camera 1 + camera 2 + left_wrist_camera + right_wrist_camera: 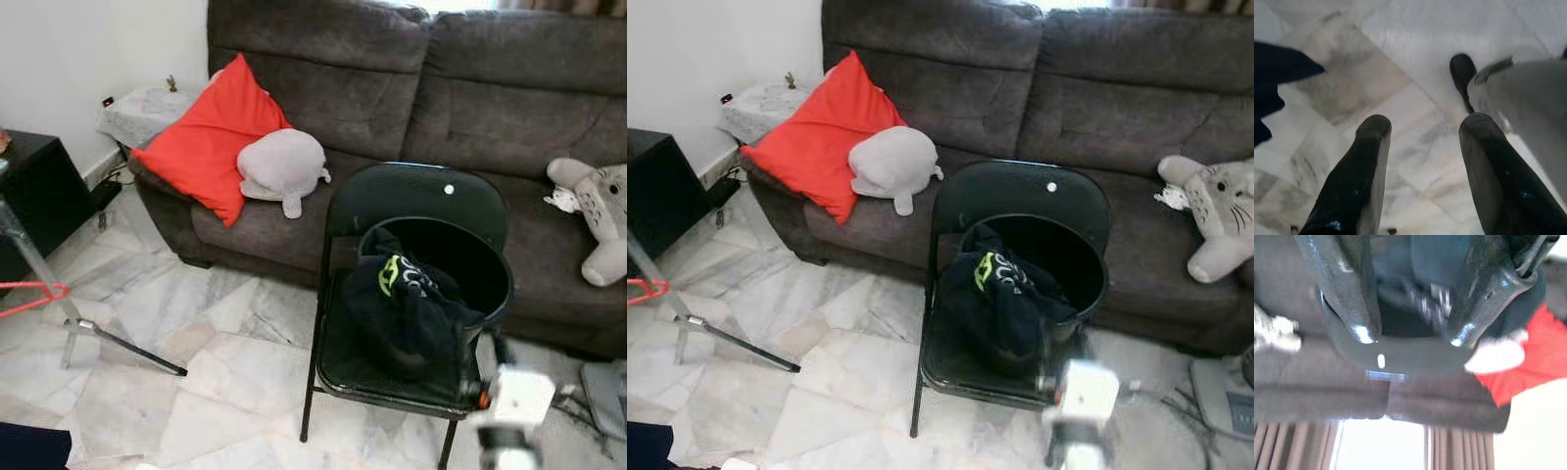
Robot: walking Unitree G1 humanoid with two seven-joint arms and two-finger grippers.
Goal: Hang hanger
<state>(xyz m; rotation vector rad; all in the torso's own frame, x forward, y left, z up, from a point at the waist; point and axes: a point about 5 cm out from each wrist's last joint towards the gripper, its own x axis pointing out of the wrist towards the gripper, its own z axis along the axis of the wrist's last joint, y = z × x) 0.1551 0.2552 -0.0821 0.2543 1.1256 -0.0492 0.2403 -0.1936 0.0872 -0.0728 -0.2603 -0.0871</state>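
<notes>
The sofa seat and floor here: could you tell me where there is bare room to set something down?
Bare: marble floor between sofa and stand leg; seat cushion between grey plush and folding chair. Crowded: chair seat, taken by black bucket with clothes.

Right arm (511, 416) showed as a blurred silver-white boxy wrist block with a small orange-red spot on its side and a dark section below; both grippers, left gripper (1422, 129) and right gripper (1410, 338), had long glossy black fingers with rounded tips.
</notes>
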